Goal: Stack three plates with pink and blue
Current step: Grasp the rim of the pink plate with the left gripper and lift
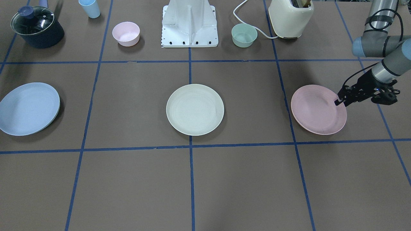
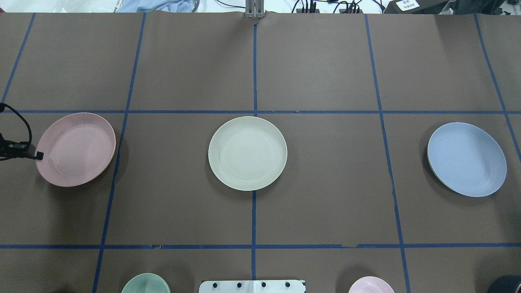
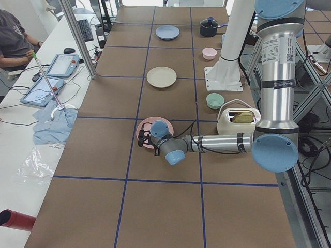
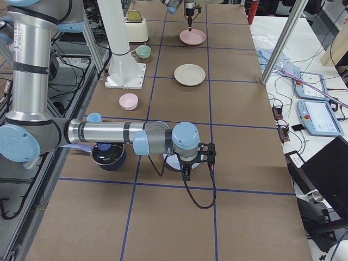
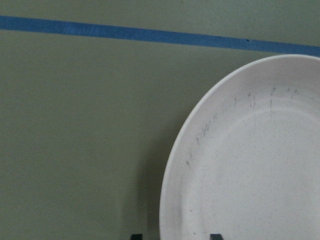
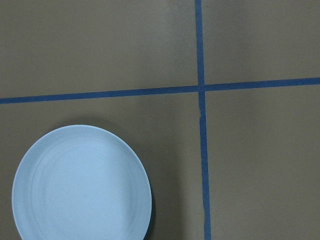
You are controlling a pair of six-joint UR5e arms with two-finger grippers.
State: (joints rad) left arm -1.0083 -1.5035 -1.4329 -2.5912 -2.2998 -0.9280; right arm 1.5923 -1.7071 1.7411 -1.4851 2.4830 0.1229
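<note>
I'm looking at a brown tabletop [image 1: 244, 179] gridded with blue tape [image 1: 192, 179] under soft, even light. Along the operators' side runs a white bench [image 3: 20, 129] carrying two tablets [image 3: 63, 65] and a blue cloth [image 3: 51, 126]. A seated operator [image 3: 13, 39] is there, and an aluminium post [image 3: 77, 36] rises at the edge.

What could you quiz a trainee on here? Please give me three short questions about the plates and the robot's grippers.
1. True or false: the round matte plastic pale pink plate already lies on top of the round matte plastic cream-white plate.
2. The left gripper has its jaws apart, one on each side of a plate's rim. Which plate is it? A) cream-white B) pale pink C) pale blue
3. Fill in: the round matte plastic pale blue plate lies on the robot's ____ side.

Key: 1 false; 2 B; 3 right.
</note>
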